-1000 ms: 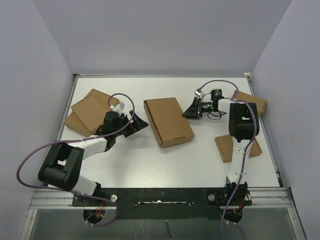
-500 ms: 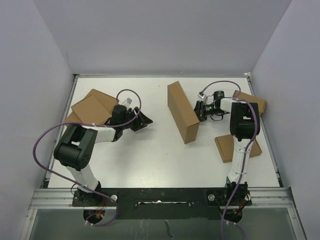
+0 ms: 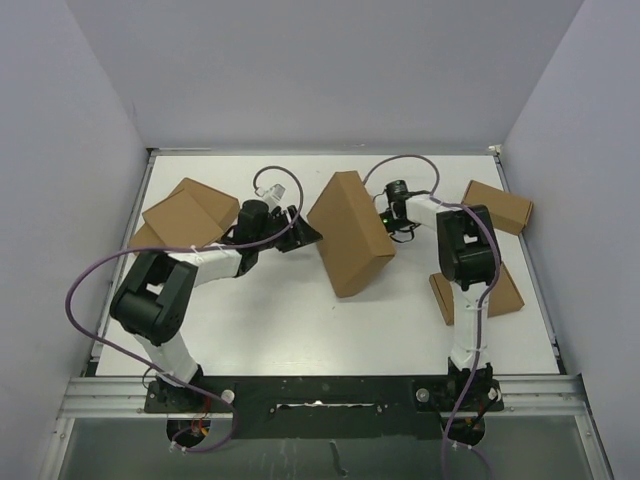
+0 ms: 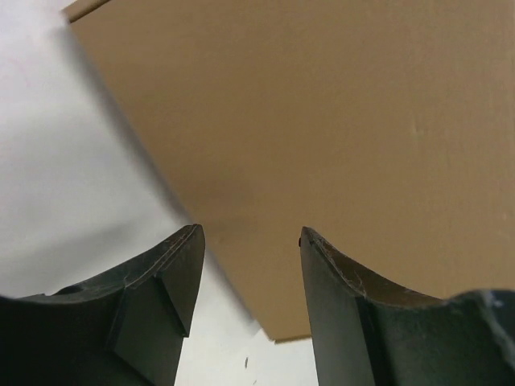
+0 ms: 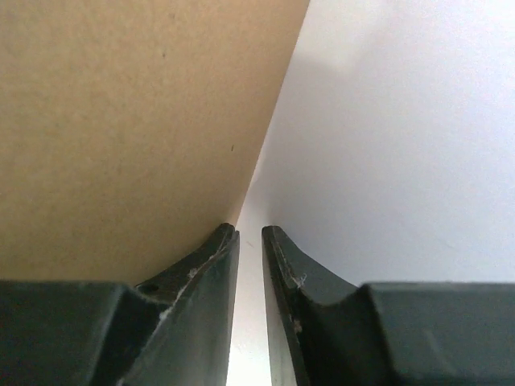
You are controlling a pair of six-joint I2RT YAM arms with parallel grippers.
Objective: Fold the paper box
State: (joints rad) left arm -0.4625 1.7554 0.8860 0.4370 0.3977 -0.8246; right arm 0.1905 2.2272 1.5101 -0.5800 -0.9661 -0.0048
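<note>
Quickly: paper box (image 3: 350, 232) sits mid-table, tipped up on one edge, broad plain brown face leaning toward the left arm; cardboard is bare brown on every side in view, and the smaller boxes are just as plain.

Top view: left gripper (image 3: 305, 232) is just beside the box's left edge; right gripper (image 3: 388, 215) is against its right edge; box is between the two. White table (image 3: 300, 320) also carries a stack of flat brown boxes (image 3: 180, 215) at far left, one small box (image 3: 500, 205) at far right, another small box (image 3: 505, 292) partly behind the right arm; purple cable (image 3: 90, 290) loops off the left arm.

Only the wrist views give jaw detail. Left wrist: dark fingers (image 4: 173, 273) stand clearly apart, nothing clamped between them; brown face fills the view beyond the tips, its lower edge crossing the gap, with a strip of white table below. Left jaws are released.

Right wrist: right fingers (image 5: 217, 257) are almost together, with a thin bright slit between; a cardboard face takes the left half, its edge running down to the tip of the left-hand finger; white table is on the right. Those jaws are not pinching cardboard.

Top view alone shows the tilt and the spare boxes; wrist views show only cardboard and table.
</note>
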